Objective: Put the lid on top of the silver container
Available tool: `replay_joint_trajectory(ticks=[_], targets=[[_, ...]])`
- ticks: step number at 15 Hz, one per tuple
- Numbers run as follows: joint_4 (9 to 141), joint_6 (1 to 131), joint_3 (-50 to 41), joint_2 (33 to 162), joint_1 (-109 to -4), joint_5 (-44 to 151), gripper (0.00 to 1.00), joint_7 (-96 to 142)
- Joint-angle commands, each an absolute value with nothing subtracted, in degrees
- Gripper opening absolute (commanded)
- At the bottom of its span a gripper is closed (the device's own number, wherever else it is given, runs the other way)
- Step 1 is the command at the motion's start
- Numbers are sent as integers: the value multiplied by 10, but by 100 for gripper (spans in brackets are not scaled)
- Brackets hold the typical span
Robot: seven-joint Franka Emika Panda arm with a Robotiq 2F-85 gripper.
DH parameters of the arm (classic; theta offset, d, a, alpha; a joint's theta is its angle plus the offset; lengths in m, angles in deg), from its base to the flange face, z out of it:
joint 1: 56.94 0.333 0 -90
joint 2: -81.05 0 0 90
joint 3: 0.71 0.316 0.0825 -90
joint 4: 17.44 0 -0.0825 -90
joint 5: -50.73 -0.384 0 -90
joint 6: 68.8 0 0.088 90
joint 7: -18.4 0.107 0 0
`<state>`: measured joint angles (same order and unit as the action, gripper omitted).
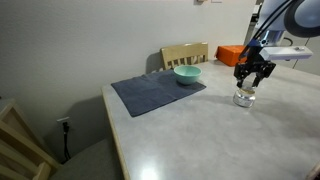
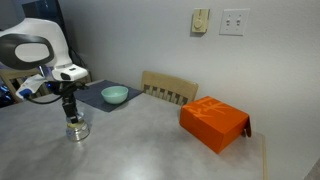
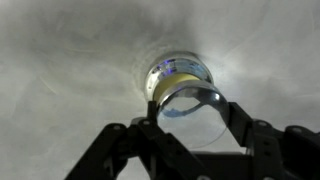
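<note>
The silver container (image 1: 243, 97) stands on the grey table; it also shows in an exterior view (image 2: 77, 129) and in the wrist view (image 3: 178, 73). My gripper (image 1: 252, 80) hangs directly above it, also seen in an exterior view (image 2: 70, 107). In the wrist view the gripper (image 3: 190, 118) is shut on the round shiny lid (image 3: 192, 115), held just above the container's open top. I cannot tell whether the lid touches the container.
A teal bowl (image 1: 187, 74) sits on a dark grey mat (image 1: 155, 92), also visible in an exterior view (image 2: 115, 95). An orange box (image 2: 213, 123) lies on the table. A wooden chair (image 2: 168, 90) stands behind the table.
</note>
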<state>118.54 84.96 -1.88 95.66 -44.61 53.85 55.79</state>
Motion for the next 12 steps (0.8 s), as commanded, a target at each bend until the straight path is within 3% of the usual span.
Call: replay_joint_trajectory(ticks=[1,12], targets=[[1213,869,-27,940,-445,552,44,579],[1216,905,-20,981,-443,541,44,565]])
